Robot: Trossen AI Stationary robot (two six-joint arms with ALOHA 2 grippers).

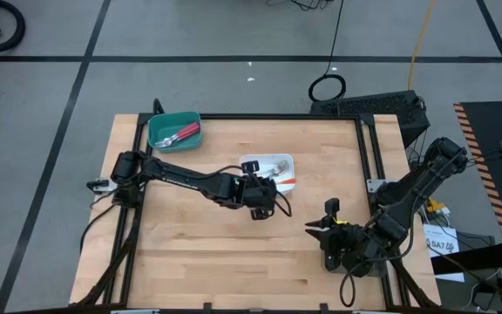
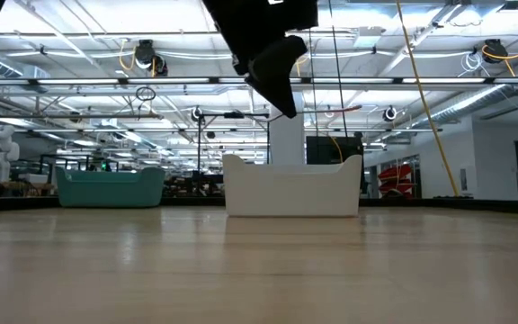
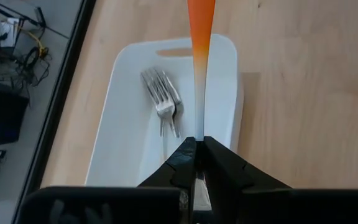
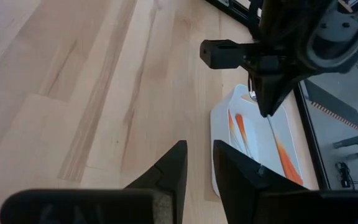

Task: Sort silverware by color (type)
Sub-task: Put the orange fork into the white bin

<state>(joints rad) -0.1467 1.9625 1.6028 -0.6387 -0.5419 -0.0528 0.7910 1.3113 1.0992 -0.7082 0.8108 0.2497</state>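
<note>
My left gripper (image 3: 199, 140) hovers over the near side of the white tray (image 3: 126, 130), shut on an orange-handled fork (image 3: 201, 37) whose handle sticks out ahead of the fingers. Fork heads (image 3: 163, 99) and two orange handles (image 4: 236, 127) lie flat on the floor of the white tray (image 1: 268, 158). The teal tray (image 1: 164, 125) at the far left holds red-handled silverware (image 1: 186, 134). My right gripper (image 1: 322, 228) waits near the table's right front, open, with nothing between its fingers (image 4: 173, 165). My left gripper pinches the fork between its two fingers at the pale stretch of the handle (image 3: 199, 127), away from the orange free end. The fingers slant down toward the tray and cross the fork at an angle. The fork's other end sticks out past the fingers. The fork is clear of the tray.
A black frame (image 1: 364, 131) runs along the table's edges. Bare wood lies between the two trays and across the table's near half (image 1: 216, 253). In the low view the white tray (image 2: 292, 189) stands in the middle and the teal tray (image 2: 111, 187) to its left.
</note>
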